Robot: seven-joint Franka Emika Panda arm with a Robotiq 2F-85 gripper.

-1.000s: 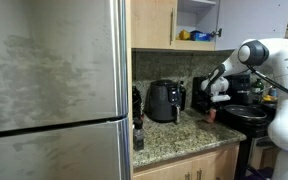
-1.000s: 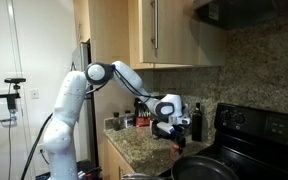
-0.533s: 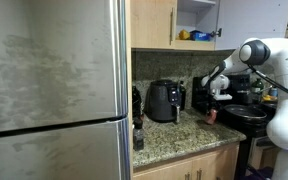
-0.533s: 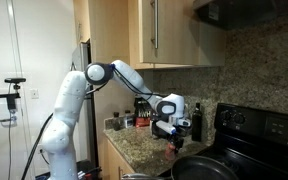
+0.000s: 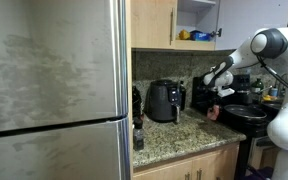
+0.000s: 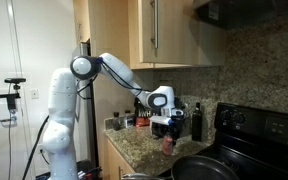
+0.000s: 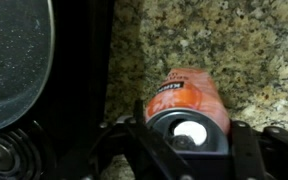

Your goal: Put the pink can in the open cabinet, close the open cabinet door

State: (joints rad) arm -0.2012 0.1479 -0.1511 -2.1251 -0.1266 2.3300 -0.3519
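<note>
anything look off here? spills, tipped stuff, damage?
Nothing stands out. The pink can looks upright above the granite counter, between the gripper jaws, beside the stove. No spill or damage visible. The upper cabinet is open, as the task expects.

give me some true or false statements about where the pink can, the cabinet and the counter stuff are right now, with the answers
1. The pink can is already inside the upper wooden cabinet. False: it is held above the speckled granite counter.
2. That cabinet stands open, with its inside showing. True.
3. A black air fryer stands on the counter. True.
4. In the wrist view, the dark round pan lies to the right of the can. False: it lies to the left.
5. The shelf in the open cabinet is bare. False: yellow items sit on it.
</note>
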